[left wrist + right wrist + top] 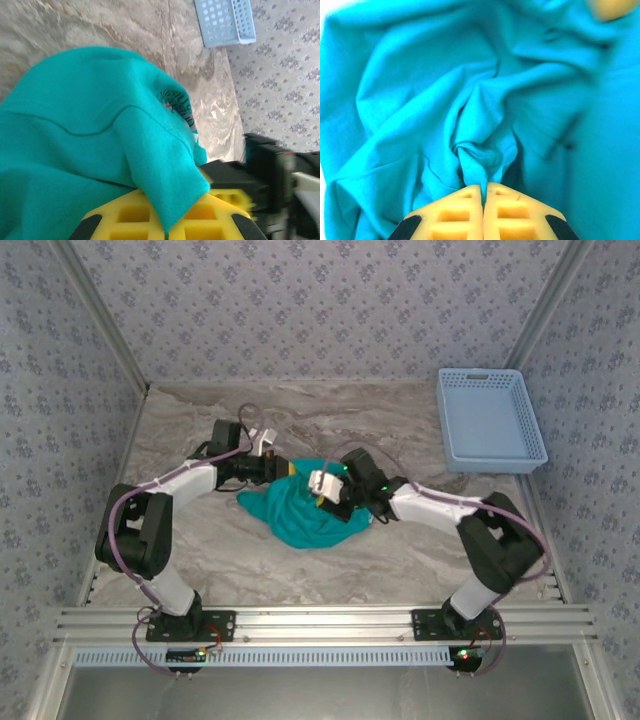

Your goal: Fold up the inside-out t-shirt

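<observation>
The inside-out t-shirt (300, 522) is lying in a crumpled heap at the middle of the table (200, 560), with the light blue basket (490, 420) sitting well apart toward 2 o'clock. The left gripper (282, 469) is pinching the heap's 11 o'clock edge, its yellow fingers closed on a flap of teal cloth. The right gripper (483, 190) is biting in at about 1 o'clock, its fingers pressed together on a raised fold.

left arm (185, 480) and right arm (440, 508) share black joints, white-wrapped links, looping purple cables (110, 520) and yellow gridded fingers (457, 217).
</observation>
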`<state>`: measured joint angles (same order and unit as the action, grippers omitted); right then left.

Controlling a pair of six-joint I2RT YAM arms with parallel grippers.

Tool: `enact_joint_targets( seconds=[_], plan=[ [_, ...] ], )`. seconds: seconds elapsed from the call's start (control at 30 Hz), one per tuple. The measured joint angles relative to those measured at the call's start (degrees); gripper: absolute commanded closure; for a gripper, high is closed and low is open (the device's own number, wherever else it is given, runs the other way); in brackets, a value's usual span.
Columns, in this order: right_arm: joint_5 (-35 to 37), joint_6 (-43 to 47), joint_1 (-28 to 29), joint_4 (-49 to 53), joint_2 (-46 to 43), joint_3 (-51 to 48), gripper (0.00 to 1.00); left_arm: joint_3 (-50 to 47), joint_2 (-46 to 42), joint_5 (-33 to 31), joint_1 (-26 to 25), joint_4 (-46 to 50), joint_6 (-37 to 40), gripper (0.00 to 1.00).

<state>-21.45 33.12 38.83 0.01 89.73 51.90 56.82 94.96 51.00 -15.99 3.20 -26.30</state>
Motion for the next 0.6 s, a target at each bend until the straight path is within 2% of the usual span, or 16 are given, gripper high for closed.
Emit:
enact_joint_targets(
  seconds=[0.1, 0.27, 0.3, 0.37, 0.47, 0.53, 0.6],
  plan=[
    [-0.5, 2.7, -1.6, -1.9, -7.7, 0.2, 1.0, 3.9, 1.7, -3.0, 0.7, 0.7, 0.3, 0.9],
    [-1.8, 11.1, -0.7, -1.7, -19.5, 0.6, 1.0, 9.2, 6.1, -9.9, 1.3, 1.3, 0.8, 0.89],
    [-1.8, 12.7, 0.1, -1.0, -21.8, 0.2, 1.0, 9.6, 7.3, -11.3, 1.4, 1.3, 0.8, 0.88],
    [-1.1, 14.9, 2.8, 0.5, -25.2, -1.9, 1.0, 9.9, 9.4, -11.9, 1.5, 1.4, 0.9, 0.79],
    [-0.4, 16.1, 9.5, 2.0, -27.3, -8.0, 0.99, 9.7, 13.5, -13.4, 1.7, 1.2, 0.6, 0.7],
    [0.1, 15.7, 13.6, 2.9, -25.1, -12.7, 0.82, 8.2, 15.1, -13.7, 1.7, 0.6, 0.5, 0.59],
    [1.0, 14.7, 15.2, 5.0, -21.6, -16.2, 0.72, 5.7, 15.0, -14.0, 1.7, 0.4, 0.3, 0.55]
  ],
)
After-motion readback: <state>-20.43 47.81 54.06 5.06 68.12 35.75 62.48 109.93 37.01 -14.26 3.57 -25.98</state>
